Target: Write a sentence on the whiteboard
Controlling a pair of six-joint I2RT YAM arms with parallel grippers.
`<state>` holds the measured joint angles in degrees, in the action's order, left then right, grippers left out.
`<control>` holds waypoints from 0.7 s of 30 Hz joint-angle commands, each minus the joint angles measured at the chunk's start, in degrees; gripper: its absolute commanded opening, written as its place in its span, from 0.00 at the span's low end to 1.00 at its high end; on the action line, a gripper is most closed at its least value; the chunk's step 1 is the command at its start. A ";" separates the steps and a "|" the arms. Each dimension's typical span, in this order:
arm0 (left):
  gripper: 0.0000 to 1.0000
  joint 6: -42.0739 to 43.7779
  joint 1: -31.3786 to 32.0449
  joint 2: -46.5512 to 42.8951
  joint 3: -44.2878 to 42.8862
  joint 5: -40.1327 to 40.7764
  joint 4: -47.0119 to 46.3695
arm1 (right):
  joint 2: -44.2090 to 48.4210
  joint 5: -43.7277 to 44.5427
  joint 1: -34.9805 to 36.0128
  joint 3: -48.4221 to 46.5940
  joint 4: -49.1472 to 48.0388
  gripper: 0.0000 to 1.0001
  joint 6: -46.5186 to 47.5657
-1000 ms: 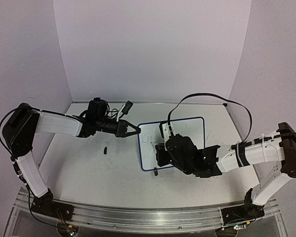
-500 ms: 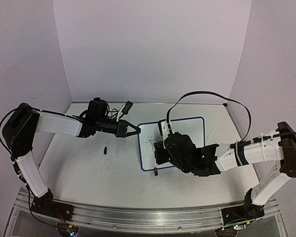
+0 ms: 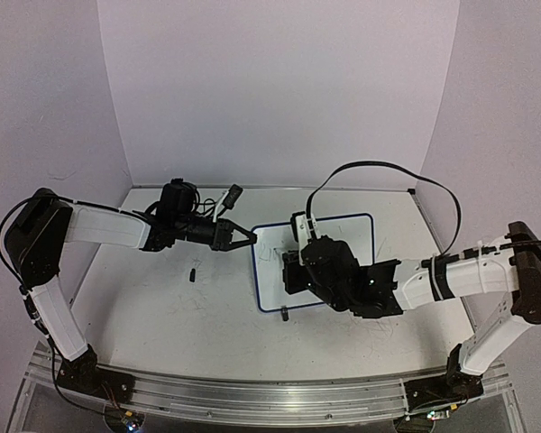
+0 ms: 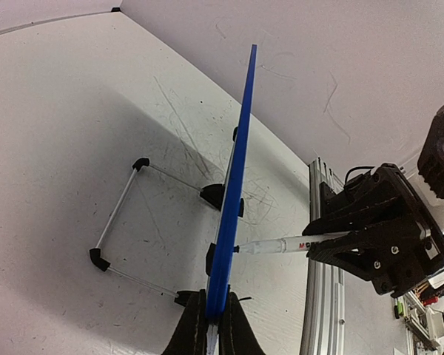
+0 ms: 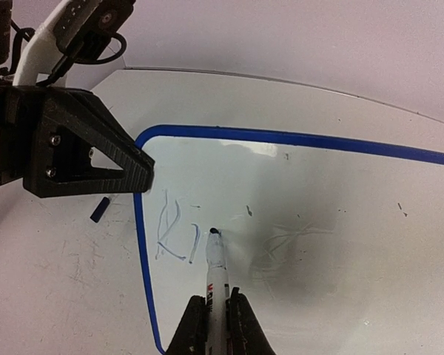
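The pale lilac walls (image 3: 270, 90) close in on three sides. The scuffed grey-white tabletop (image 3: 162, 316) is covered in old scribble marks that I shouldn't take for writing. The whiteboard (image 3: 347, 230) stands toward the middle of the table, propped on its wire stand (image 4: 118, 214) and two black clip feet. My left gripper (image 4: 211, 325) is pinched shut on its blue-framed left edge. I think that pinch is the weakest point: it grips only the rim, so pushing hard against the face could make the board pivot or walk on its feet and bend the line. My right arm lies low across the front of the board with a black cable (image 3: 379, 171) looped above it. If the wrist drops, it could drag through wet ink. My right gripper (image 5: 211, 314) is clamped on the marker (image 5: 217, 270), with the tip resting on or just off the white surface; I cannot tell which. If the barrel slips between my fingers, or I press too lightly, the strokes will probably skip. The sentence (image 5: 174, 233) so far is only a couple of thin marks near the left frame, so most of it is yet to be written, and large letters would run out of room. A small dark piece (image 3: 191, 272), perhaps a cap, lies on the table left of the board.
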<state>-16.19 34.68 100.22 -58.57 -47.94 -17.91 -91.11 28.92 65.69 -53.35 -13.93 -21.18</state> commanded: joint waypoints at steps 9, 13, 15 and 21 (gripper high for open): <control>0.00 0.36 -0.05 -2.43 0.17 -1.77 -0.19 | 1.74 4.01 -1.35 1.70 1.89 0.00 -3.50; 0.00 0.36 -0.05 -2.37 0.15 -1.77 -0.19 | 2.07 3.43 -1.35 2.77 2.41 0.00 -4.81; 0.00 0.37 -0.07 -2.31 0.17 -1.84 -0.20 | 2.16 3.10 -1.23 3.14 2.55 0.00 -5.17; 0.00 0.30 -0.05 -2.23 0.15 -1.90 -0.19 | 1.32 1.53 -0.90 3.62 2.68 0.00 -6.23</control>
<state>-16.23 34.68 100.22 -58.48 -47.86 -17.91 -89.80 29.51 65.64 -50.88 -13.69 -25.90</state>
